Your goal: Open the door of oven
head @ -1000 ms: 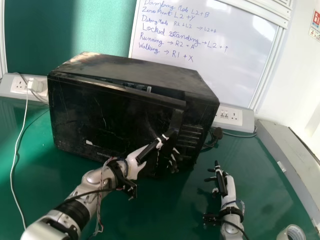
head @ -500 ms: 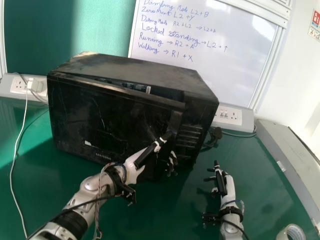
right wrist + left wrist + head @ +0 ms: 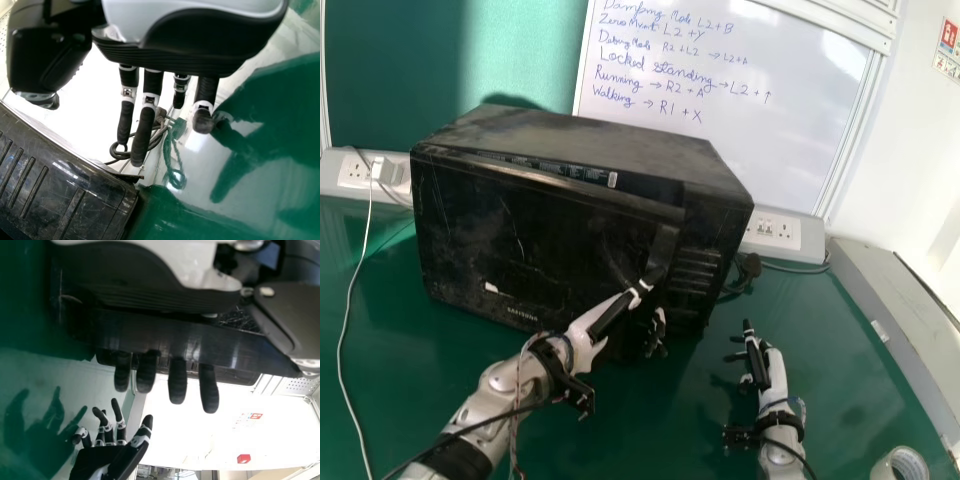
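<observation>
Seeing the oven on the green table, just off centre towards ten o'clock in the head view, with its door ajar and a gap showing along the upper edge. Reaching in from seven o'clock with the left hand, placing it between six and seven o'clock, by the door's edge near the vents. Angling its thumb across the door's front, towards one o'clock. Holding this hand released, not clenched, with fairly straight fingers showing past the door's dark edge in the left wrist view. Hovering the right hand between four and five o'clock, well apart from the oven, also released, with fingers loosely extended and nothing in them. Seeing the tape roll farther out, between four and five o'clock, the whiteboard behind the oven at about one o'clock, one socket panel at three and another between nine and ten, with a white cable trailing towards eight
</observation>
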`<state>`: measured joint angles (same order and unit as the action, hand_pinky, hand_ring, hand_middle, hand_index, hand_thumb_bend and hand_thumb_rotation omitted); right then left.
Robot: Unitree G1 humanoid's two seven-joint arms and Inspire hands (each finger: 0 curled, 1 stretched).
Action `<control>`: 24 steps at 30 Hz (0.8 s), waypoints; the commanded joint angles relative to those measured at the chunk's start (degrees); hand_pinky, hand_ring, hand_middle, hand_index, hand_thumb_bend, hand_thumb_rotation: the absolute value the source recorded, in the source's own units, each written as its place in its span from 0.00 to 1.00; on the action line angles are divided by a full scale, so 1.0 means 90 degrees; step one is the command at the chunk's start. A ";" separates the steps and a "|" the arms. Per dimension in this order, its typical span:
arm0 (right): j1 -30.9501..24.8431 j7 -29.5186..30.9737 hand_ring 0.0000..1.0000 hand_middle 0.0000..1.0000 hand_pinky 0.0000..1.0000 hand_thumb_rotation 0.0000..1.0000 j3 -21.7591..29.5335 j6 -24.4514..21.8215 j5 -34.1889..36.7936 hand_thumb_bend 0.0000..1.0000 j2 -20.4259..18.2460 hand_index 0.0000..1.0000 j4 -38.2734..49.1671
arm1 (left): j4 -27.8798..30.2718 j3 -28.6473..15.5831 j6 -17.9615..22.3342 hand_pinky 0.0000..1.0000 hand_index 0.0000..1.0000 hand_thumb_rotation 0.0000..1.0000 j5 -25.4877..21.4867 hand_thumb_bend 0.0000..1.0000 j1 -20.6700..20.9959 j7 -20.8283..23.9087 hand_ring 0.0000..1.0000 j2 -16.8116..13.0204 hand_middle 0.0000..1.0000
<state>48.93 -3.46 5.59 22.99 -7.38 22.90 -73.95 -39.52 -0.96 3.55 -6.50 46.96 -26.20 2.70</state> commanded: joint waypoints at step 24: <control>-0.0057 -0.0006 0.24 0.37 0.19 0.78 -0.0132 -0.0247 -0.0118 0.77 -0.0013 0.61 -0.0177 | 0.2176 0.0282 -0.0786 0.01 0.10 0.88 -0.0170 0.81 -0.1130 -0.0078 0.05 -0.0191 0.09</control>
<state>49.32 -3.79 4.65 22.45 -7.62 22.93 -73.97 -22.37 1.47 -3.82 -6.95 37.35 -27.22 0.96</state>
